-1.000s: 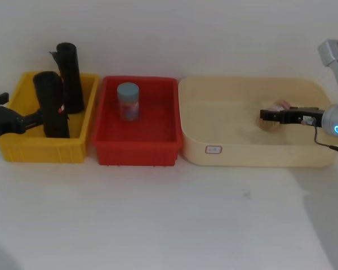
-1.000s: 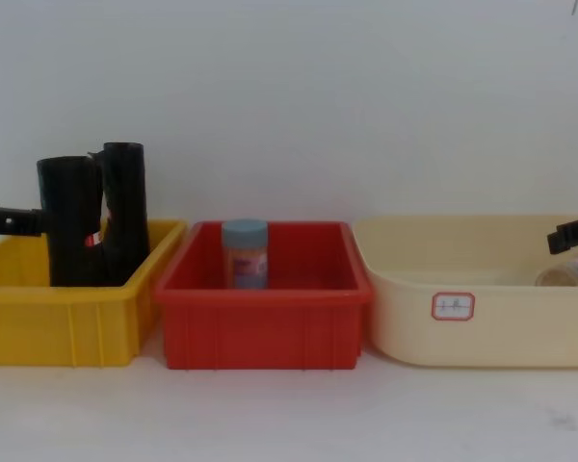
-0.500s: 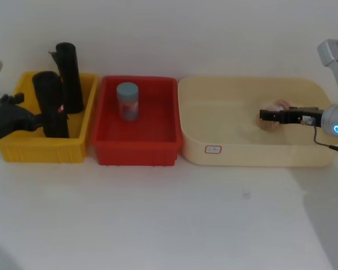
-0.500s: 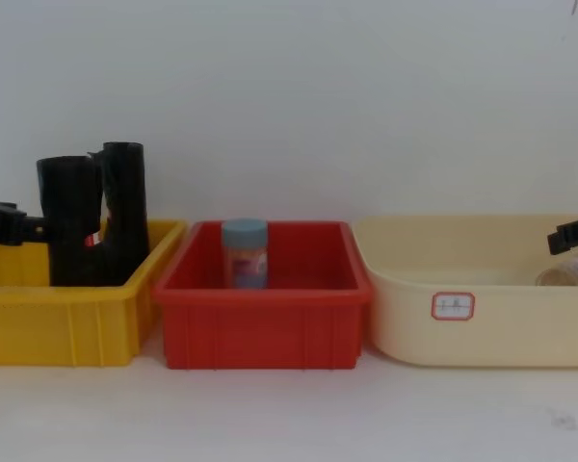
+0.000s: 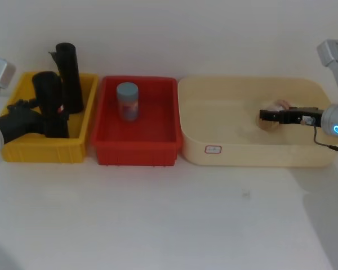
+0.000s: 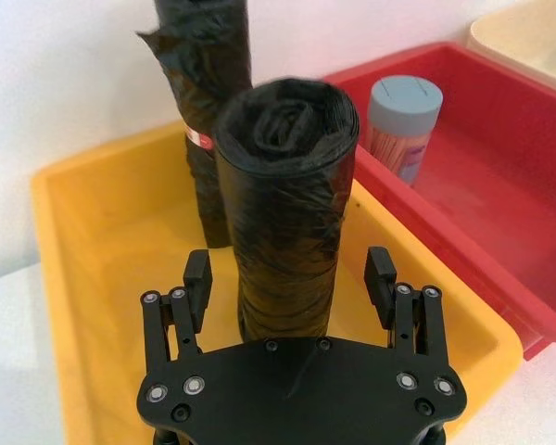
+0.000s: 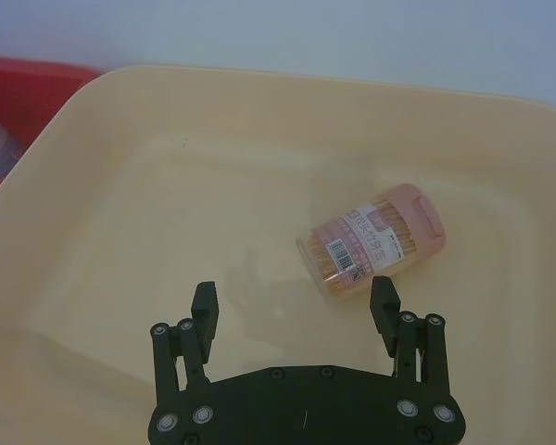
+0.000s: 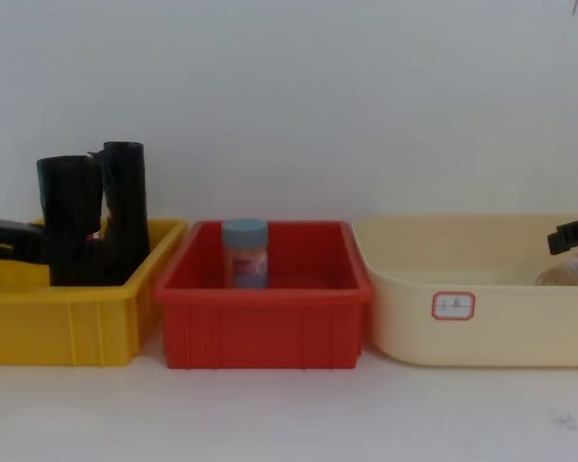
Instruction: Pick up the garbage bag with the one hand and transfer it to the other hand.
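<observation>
White table [image 5: 174, 225] before me carries three containers in one row, close side by side: yellow bin [image 5: 42, 151] at my left, red bin [image 5: 136, 152] centre, cream tub [image 5: 270, 156] right.

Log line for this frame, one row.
phase: pre-grasp | left gripper: open, astride garbage bag standing in yellow bin | right gripper: open, over cream tub | bag: not yet gripped
</observation>
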Controlling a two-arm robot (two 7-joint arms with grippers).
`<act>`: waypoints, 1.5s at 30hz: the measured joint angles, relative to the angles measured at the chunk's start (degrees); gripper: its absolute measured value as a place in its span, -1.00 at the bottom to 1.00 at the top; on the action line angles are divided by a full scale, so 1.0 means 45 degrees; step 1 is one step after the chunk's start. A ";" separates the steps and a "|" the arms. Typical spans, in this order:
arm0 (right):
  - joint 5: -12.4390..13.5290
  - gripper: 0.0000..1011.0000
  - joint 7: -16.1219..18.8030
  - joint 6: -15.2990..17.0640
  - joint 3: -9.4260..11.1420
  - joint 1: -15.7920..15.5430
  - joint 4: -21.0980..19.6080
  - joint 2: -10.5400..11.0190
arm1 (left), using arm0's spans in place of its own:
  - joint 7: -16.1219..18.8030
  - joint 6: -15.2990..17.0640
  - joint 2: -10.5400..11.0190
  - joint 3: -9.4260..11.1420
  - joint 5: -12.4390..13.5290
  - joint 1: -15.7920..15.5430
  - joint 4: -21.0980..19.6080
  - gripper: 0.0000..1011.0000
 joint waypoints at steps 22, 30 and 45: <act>0.0000 0.98 0.0000 0.0000 0.0000 0.0000 0.0000 0.0000 | -0.0317 -0.0335 -0.0366 0.0278 0.0276 -0.0566 0.1035 0.95; 0.0000 0.98 0.0000 0.0000 0.0000 -0.0001 -0.0001 -0.0001 | -0.0279 -0.0289 -0.0339 0.0213 0.0249 -0.0502 0.0929 0.58; 0.0000 0.98 0.0000 0.0000 -0.0001 -0.0001 -0.0001 0.0000 | -0.0251 -0.0250 -0.0322 0.0170 0.0224 -0.0459 0.0854 -0.06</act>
